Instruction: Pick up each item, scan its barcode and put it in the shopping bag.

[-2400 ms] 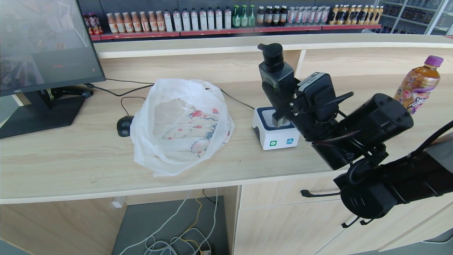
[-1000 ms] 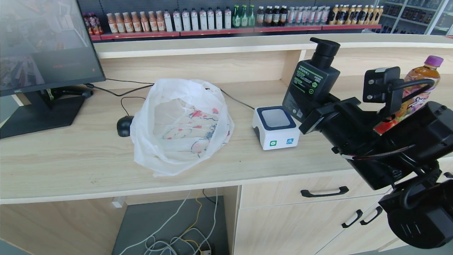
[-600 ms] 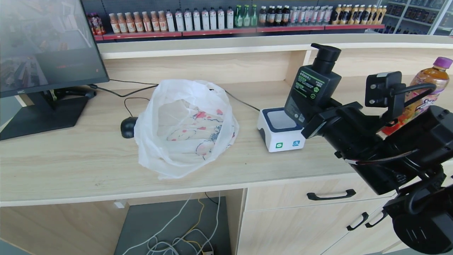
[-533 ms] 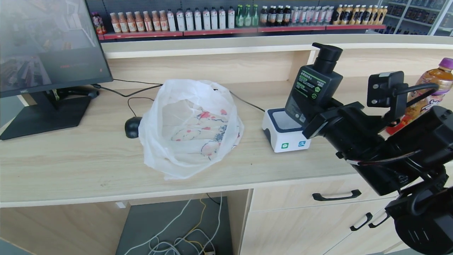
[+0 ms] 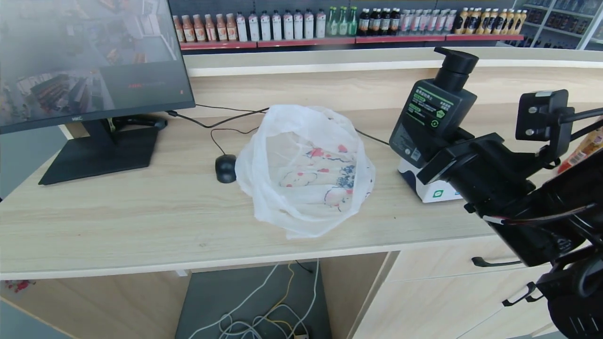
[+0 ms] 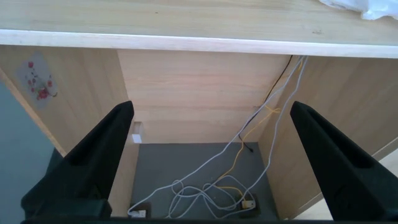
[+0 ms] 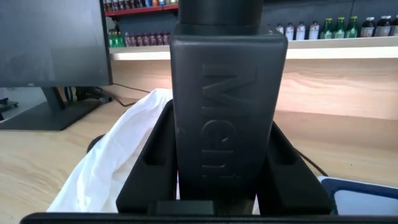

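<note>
A black pump bottle (image 5: 433, 113) hangs tilted above the counter, with my right gripper (image 5: 445, 153) shut on its lower body. In the right wrist view the bottle (image 7: 227, 106) stands between the two fingers of the right gripper (image 7: 224, 174). Below it the white scanner (image 5: 431, 190) is partly covered. The white shopping bag (image 5: 306, 169) stands open to the bottle's left on the counter, and its edge (image 7: 106, 168) shows beside the bottle. My left gripper (image 6: 211, 162) is open above counter height, facing the space under the counter.
A monitor (image 5: 89, 56) on its stand and a black mouse (image 5: 225, 168) sit left of the bag. A drink bottle (image 5: 582, 148) peeks out at the far right. Cables (image 6: 211, 186) lie under the counter. Drawers with handles (image 5: 494, 261) are below the scanner.
The head camera has turned left, shifting the whole scene right. The right gripper has carried the black bottle left, from beside the scanner to over its near-left edge, closer to the bag.
</note>
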Tool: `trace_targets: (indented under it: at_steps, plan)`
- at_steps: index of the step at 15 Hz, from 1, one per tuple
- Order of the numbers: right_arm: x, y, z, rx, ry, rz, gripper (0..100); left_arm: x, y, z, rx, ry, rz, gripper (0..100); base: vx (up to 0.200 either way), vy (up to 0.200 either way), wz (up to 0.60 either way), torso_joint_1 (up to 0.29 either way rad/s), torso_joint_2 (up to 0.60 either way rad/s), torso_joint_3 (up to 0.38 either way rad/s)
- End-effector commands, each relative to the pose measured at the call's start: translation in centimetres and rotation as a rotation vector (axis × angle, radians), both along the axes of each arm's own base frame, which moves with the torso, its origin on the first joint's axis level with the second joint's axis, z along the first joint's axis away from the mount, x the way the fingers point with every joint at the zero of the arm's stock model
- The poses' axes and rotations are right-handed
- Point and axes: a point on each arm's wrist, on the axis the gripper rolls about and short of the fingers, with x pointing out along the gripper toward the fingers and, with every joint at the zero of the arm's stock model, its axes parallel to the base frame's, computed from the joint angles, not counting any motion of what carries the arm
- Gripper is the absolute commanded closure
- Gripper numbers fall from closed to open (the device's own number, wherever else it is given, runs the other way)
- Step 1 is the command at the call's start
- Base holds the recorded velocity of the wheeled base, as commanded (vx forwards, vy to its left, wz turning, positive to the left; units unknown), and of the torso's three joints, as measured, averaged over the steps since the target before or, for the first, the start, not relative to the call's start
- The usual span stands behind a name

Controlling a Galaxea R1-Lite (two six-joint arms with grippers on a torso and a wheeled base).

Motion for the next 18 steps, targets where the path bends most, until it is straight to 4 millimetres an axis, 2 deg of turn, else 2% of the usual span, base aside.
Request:
trace_targets:
  at_steps: [1,4,6,8,9,11,13,15,16,18]
  plan:
    - [-0.4,-0.2,0.4,0.009,-0.014,0.0,100,0.0,0.0,0.0,0.0,0.0,0.0,0,0.0,0.0,0.0,0.0,0.0,0.0]
    - [-0.2,0.1,0.2,0.004,-0.006,0.006,100,0.0,0.0,0.0,0.0,0.0,0.0,0,0.0,0.0,0.0,0.0,0.0,0.0]
    - [-0.1,1.5,-0.6,-0.012,0.015,0.046,100,0.0,0.0,0.0,0.0,0.0,0.0,0,0.0,0.0,0.0,0.0,0.0,0.0]
    - [0.2,2.3,-0.4,-0.007,0.003,0.064,100,0.0,0.0,0.0,0.0,0.0,0.0,0,0.0,0.0,0.0,0.0,0.0,0.0]
    - [1.0,3.1,-0.1,0.002,-0.013,0.068,100,0.0,0.0,0.0,0.0,0.0,0.0,0,0.0,0.0,0.0,0.0,0.0,0.0]
    - [2.1,4.1,-1.0,-0.008,0.006,0.075,100,0.0,0.0,0.0,0.0,0.0,0.0,0,0.0,0.0,0.0,0.0,0.0,0.0]
    - [3.2,5.9,-1.4,-0.004,-0.001,0.099,100,0.0,0.0,0.0,0.0,0.0,0.0,0,0.0,0.0,0.0,0.0,0.0,0.0]
    - [3.6,7.3,-2.5,-0.015,0.022,0.117,100,0.0,0.0,0.0,0.0,0.0,0.0,0,0.0,0.0,0.0,0.0,0.0,0.0]
    - [3.1,8.4,-2.8,-0.026,0.022,0.14,100,0.0,0.0,0.0,0.001,0.0,0.0,0,0.0,0.0,0.0,0.0,0.0,0.0]
    - [3.1,8.8,-3.8,-0.066,0.038,0.138,100,0.0,0.0,0.0,0.0,0.0,0.0,0,0.0,0.0,0.0,0.0,0.0,0.0]
